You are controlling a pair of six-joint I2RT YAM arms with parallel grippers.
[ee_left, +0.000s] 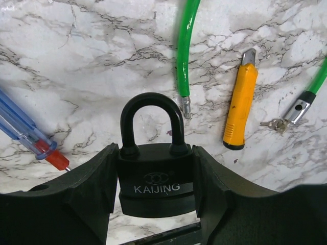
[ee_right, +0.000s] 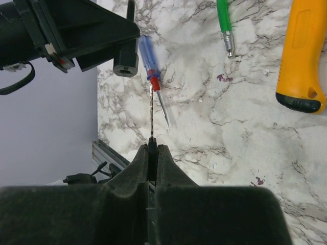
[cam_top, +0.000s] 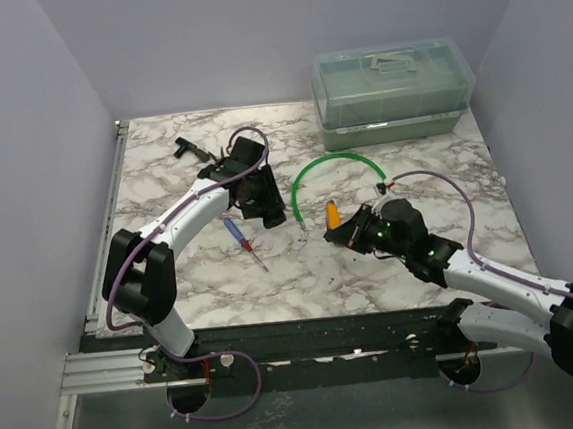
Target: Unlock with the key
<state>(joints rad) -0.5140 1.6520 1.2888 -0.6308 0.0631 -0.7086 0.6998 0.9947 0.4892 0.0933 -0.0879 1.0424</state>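
Here the left tool (ee_left: 155,153) clamps the black padlock (ee_left: 156,190) marked KAIJING, the right tool (ee_right: 152,148) pinched on the key (ee_right: 152,117).

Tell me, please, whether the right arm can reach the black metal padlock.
Likely yes: the left claw holds the black padlock near the right claw and its thin key, nothing tall between.
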